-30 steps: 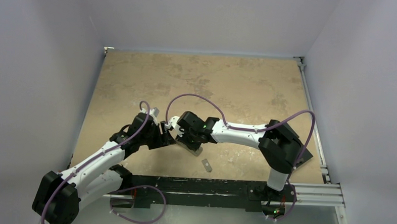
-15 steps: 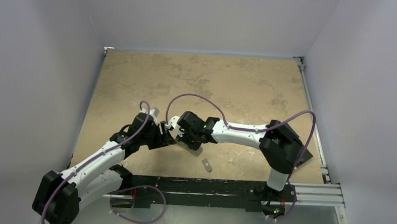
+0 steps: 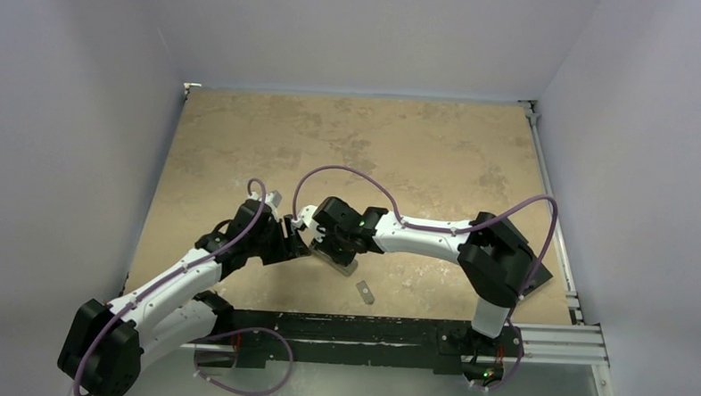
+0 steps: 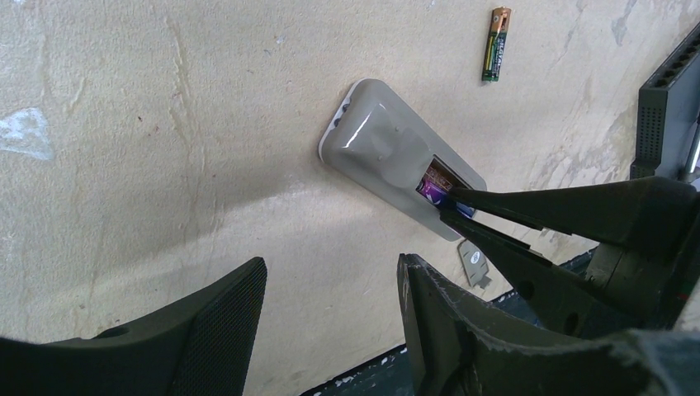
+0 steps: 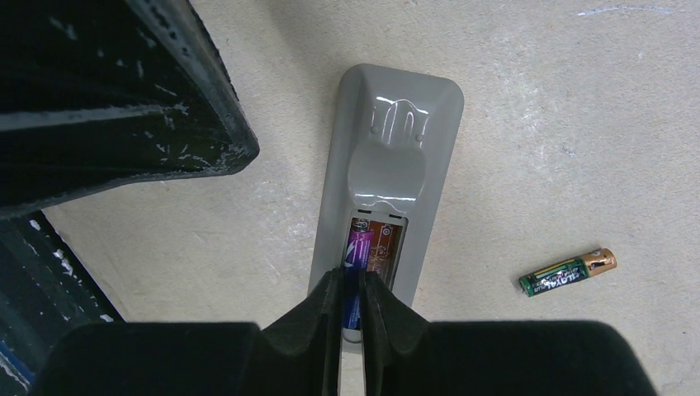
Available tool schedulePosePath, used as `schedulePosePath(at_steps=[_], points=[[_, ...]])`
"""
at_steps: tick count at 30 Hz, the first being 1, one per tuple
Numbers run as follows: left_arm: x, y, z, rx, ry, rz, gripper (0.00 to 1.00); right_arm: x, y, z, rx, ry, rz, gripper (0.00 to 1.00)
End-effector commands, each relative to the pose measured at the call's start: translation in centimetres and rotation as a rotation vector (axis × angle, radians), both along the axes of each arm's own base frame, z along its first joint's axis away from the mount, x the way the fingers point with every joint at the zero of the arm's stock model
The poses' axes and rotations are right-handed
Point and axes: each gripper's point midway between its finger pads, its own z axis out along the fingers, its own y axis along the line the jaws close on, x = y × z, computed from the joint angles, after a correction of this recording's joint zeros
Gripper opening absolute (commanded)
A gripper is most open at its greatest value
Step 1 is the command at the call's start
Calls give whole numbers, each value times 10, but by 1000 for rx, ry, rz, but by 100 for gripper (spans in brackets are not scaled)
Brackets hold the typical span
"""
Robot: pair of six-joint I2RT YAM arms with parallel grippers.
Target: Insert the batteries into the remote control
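two tools — right tool point(image 5: 353, 287) pinching purple battery point(image 5: 357, 247) in the remote control point(image 5: 400, 157), left tool point(image 4: 330, 272) spread.

Lab test booth: plain walls point(image 3: 381, 30), alu rail point(image 3: 555, 336), tan tabletop point(image 3: 403, 147).

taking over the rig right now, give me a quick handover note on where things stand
Left end effector: open, empty, hovering near the remote control.
Right end effector: shut on the purple battery, which is partly in the open recess; the remote control lies underside up.
Done: cover off; no battery visibly seated.
Left: seat the purple one, load the dark battery lying apart beside the remote, then probably refit the grey cover lying loose nearby.
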Motion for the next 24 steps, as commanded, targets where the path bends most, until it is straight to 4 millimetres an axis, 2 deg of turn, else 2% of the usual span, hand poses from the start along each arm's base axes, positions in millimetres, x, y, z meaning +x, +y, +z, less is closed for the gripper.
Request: schedulePosePath(at_steps=[1,8,14,24], points=[[12,-8,17,-29,-67,-23,59,3,2,9,7,-9,-7,20],[12,-8,17,-29,-68,-21,59,6,8,13,29,-14,-17,22],[14,-8,16,-26,-70,-17,59,8,13,25,62,-26,-31,25],[21,-6,18,-7,-93,-1,60,15,5,44,79,-67,-123,31]])
